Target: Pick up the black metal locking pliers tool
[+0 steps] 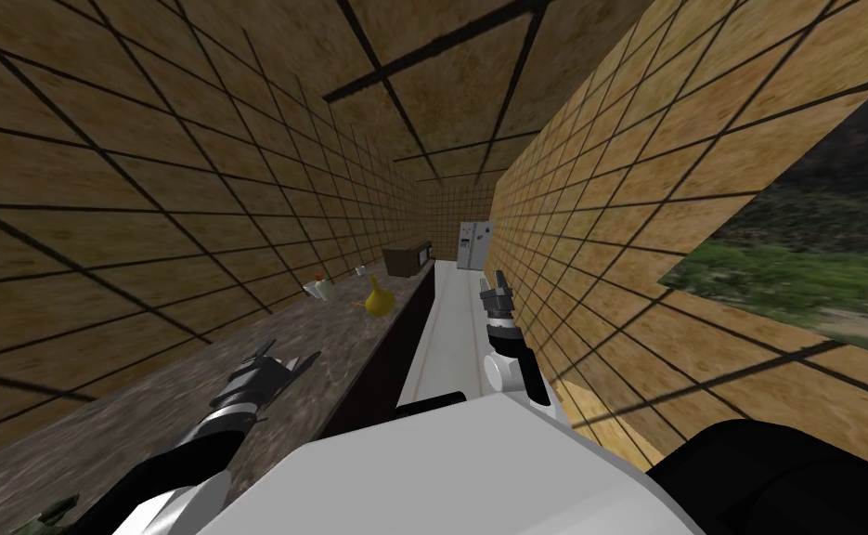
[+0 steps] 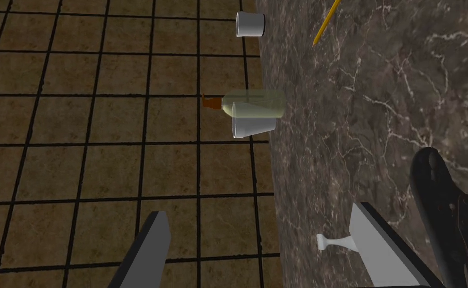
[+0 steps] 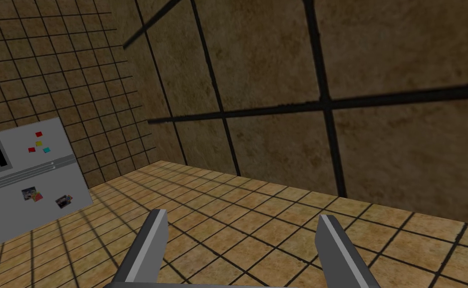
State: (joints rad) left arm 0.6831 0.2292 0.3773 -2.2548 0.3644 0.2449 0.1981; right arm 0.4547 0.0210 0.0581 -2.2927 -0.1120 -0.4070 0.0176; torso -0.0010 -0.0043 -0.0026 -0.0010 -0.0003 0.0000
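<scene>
**Black pliers (image 2: 445, 210) just outside the spread left gripper (image 2: 258, 212)**

Grey fingers of the left gripper stand wide apart with nothing between them, hovering over the dark marble counter (image 2: 378, 100). The pliers lie flat on that counter just beside one finger — outside the gap, not in it. A small white stemmed piece (image 2: 328, 243) sits near the same finger. Further off stand a white cup (image 2: 253, 126) and a greenish bottle (image 2: 255, 101) close together. The right gripper (image 3: 242, 217), raised well apart near the wall, is spread and empty too. The step in hand looks like the approach. The next move probably calls for shifting the left hand sideways to straddle the handles, then lowering and closing.
</scene>
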